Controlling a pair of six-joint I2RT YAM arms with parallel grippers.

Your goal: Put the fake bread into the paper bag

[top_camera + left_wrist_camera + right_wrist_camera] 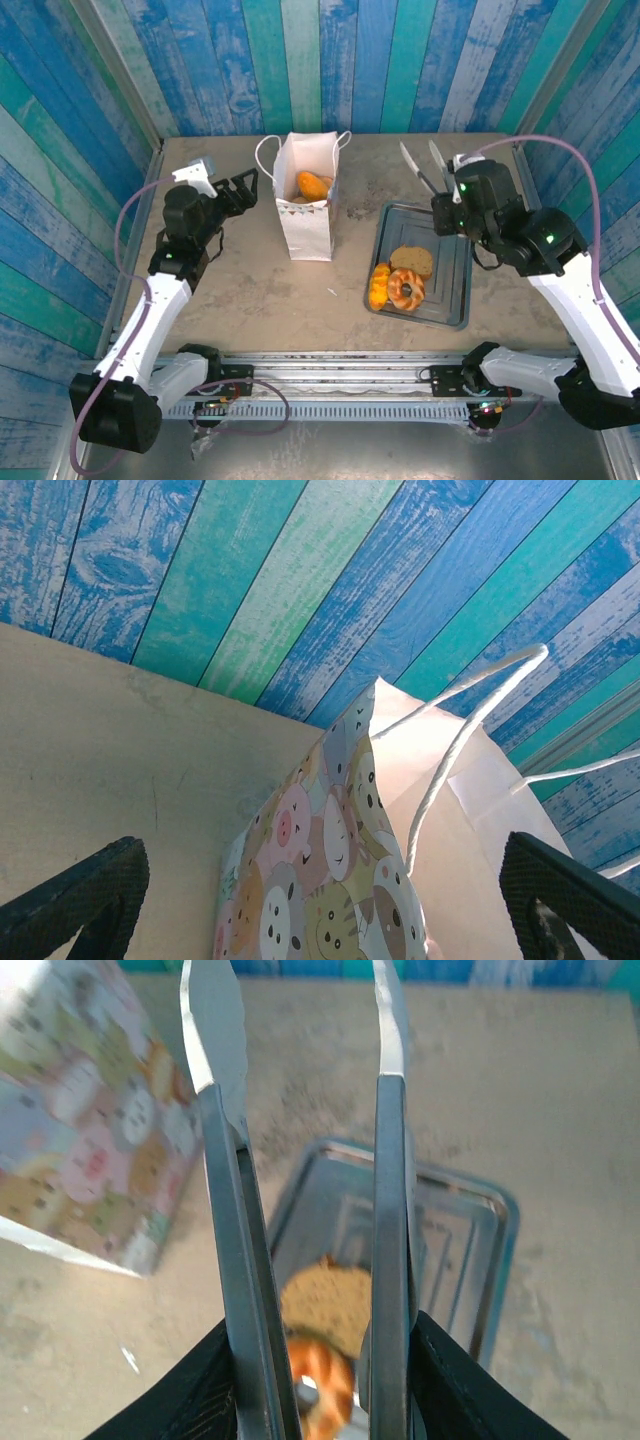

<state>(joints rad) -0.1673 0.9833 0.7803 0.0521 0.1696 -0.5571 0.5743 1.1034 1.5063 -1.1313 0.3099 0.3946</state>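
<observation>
Locate the paper bag (pixel 305 215) standing upright with its mouth open. Inside the bag, note an orange piece of fake bread (pixel 313 185) on top of other brownish pieces, visible through the mouth. Right of the bag, find the grey tray (pixel 450 270) carrying three more pieces: a brown slice (pixel 411 261), a ring doughnut (pixel 407 290) just beside it, and an orange pastry (pixel 379 286) at the tray edge nearest the bag.

Just left of the bag, near its rim, observe the left gripper (pixel 245 190): spread wide, gripping nothing, clear of the paper, pointing towards the bag. In the left wrist view, see the bag's cartoon-printed side and cord handle (pixel 447 755) ahead, between the two fingers (pixel 80 900).

Right of the bag, over the tray's far end, observe the right gripper (pixel 447 208): clamped on the metal tongs (pixel 420 165), blades parted and empty. In the right wrist view, see slice and doughnut beneath the tongs, close to the fingers.
</observation>
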